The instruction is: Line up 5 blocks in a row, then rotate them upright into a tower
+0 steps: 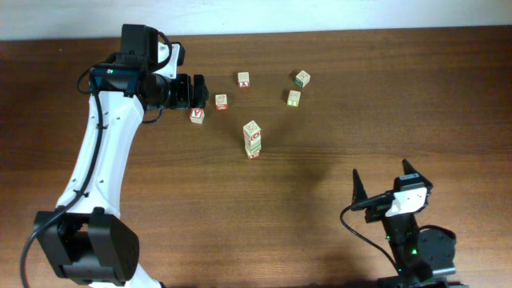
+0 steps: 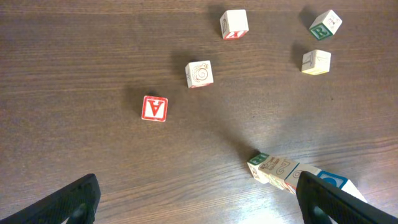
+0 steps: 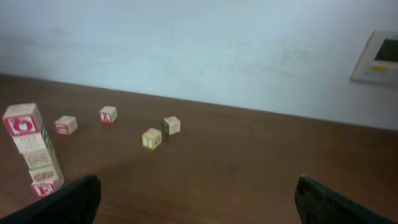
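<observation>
The small light-wood alphabet cubes I have to turn lie around a short stack of wooden letter cubes [image 1: 253, 138] at mid-table, so I place everything from that stack. Beyond it and to its right sit a green-faced wooden cube [image 1: 302, 78] and, just nearer, a pale wooden cube with a faint letter [image 1: 294, 98]. Beyond it and to its left is a wooden cube with a spiral drawing [image 2: 199, 74], and further back a wooden cube with a red mark [image 1: 243, 79]. A red-faced letter cube [image 1: 197, 114] lies furthest left of the stack. All the loose ones stand apart from each other, flat on the dark brown wooden table [image 1: 264, 224].

I judge these cubes light, rigid and smooth-sided, so they will likely skid or twist if I pinch off-centre. I would close on two opposite flat faces, squarely, low on the body. The stack looks easy to topple, so I would give it room.

The left gripper [image 1: 202, 90] hovers above the red-faced letter cube with its jaws spread wide and nothing in them. The right gripper [image 1: 382, 168] sits well to the near right of the stack, jaws likewise apart and empty.
</observation>
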Robot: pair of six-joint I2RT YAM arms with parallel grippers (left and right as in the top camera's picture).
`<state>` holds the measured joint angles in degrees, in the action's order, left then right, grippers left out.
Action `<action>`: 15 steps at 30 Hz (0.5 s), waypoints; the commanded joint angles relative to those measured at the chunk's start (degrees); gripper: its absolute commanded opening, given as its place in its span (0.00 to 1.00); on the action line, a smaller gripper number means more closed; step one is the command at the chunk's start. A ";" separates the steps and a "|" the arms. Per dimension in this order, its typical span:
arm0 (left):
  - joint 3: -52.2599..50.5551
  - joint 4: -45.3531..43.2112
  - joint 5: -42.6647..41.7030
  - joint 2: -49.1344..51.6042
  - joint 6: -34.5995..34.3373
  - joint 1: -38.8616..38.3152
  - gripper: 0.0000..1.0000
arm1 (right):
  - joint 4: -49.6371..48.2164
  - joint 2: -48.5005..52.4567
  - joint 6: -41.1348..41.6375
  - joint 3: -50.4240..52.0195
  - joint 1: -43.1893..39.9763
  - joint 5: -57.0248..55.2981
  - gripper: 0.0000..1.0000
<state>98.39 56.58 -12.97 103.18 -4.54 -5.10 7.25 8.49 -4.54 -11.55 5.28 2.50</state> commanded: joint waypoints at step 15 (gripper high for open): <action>0.92 0.15 0.39 -0.52 0.31 0.02 0.99 | -3.04 -8.28 0.28 11.23 -0.44 0.31 0.99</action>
<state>98.39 56.62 -12.97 103.18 -4.56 -5.10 4.36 0.89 -4.54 -0.93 5.28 3.53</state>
